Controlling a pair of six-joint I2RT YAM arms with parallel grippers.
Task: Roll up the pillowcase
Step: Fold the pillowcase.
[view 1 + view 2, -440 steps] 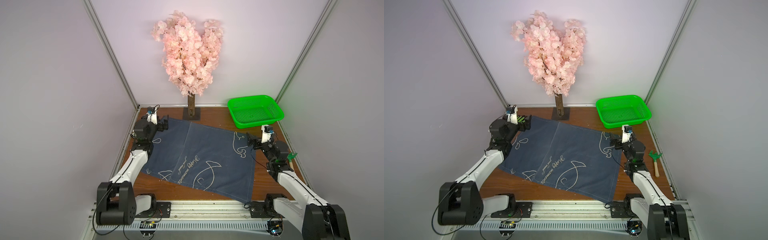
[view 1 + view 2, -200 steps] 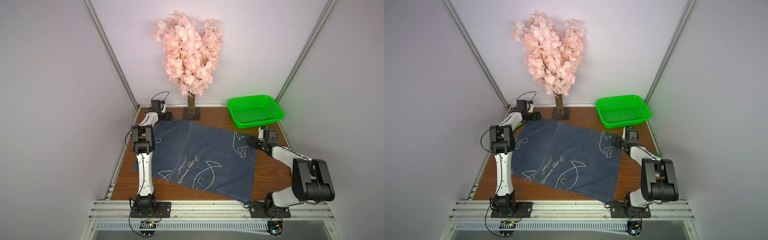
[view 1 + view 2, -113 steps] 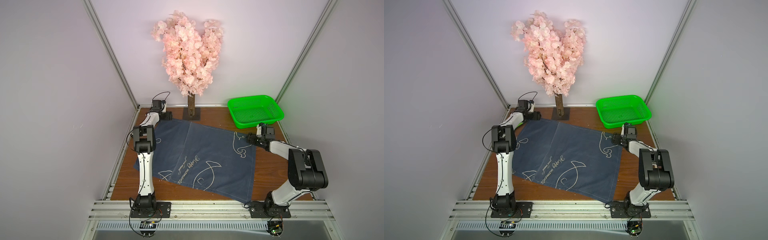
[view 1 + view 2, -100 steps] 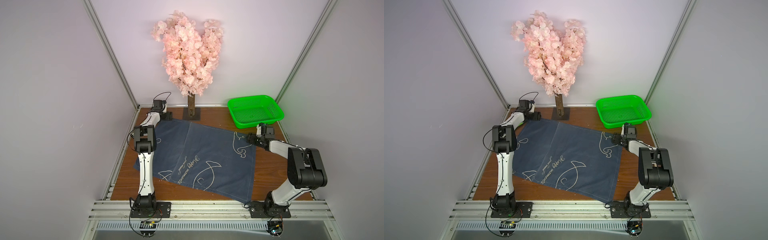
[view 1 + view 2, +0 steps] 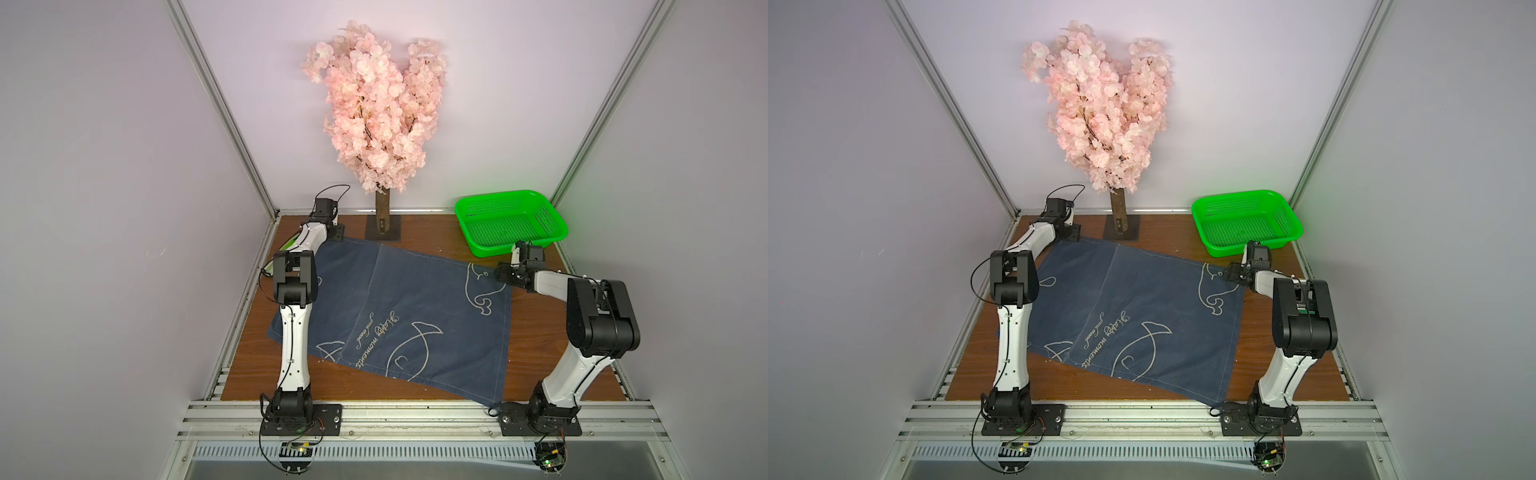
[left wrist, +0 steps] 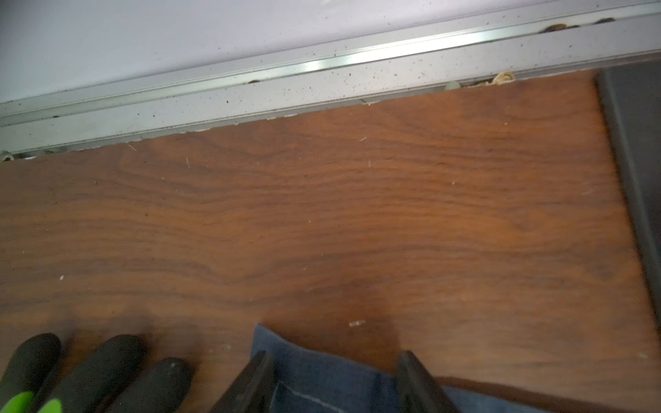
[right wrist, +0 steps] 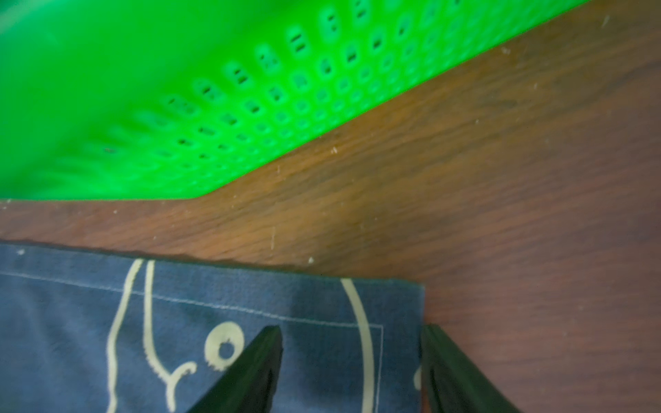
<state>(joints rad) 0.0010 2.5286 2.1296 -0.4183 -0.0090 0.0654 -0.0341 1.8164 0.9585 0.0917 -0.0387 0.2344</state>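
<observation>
Left hand (image 6: 334,357) sits low at the far left corner of the pillowcase (image 5: 415,316). Its two dark fingers (image 6: 250,386) stand apart with the cloth corner lying loose between them, so it is released, not clamped. At the far right corner the right hand (image 7: 351,329) is down in the same way: one finger is over the navy cloth beside a white fish eye, the other stands just off the cloth's edge above bare wood. The gap between them is wide and nothing is gripped.

Both top views show the pillowcase spread flat and slightly askew on the brown desk (image 5: 540,332), between the two arms, fish outlines and cursive lettering facing up, not yet rolled. A green basket (image 5: 511,220) stands at the far right of the desk, just beyond the right hand. A pink blossom tree (image 5: 378,116) rises at the back on a dark plate (image 6: 636,143). Black fingertips of a lime-green work glove (image 6: 100,372) lie on the wood just beside the left hand
</observation>
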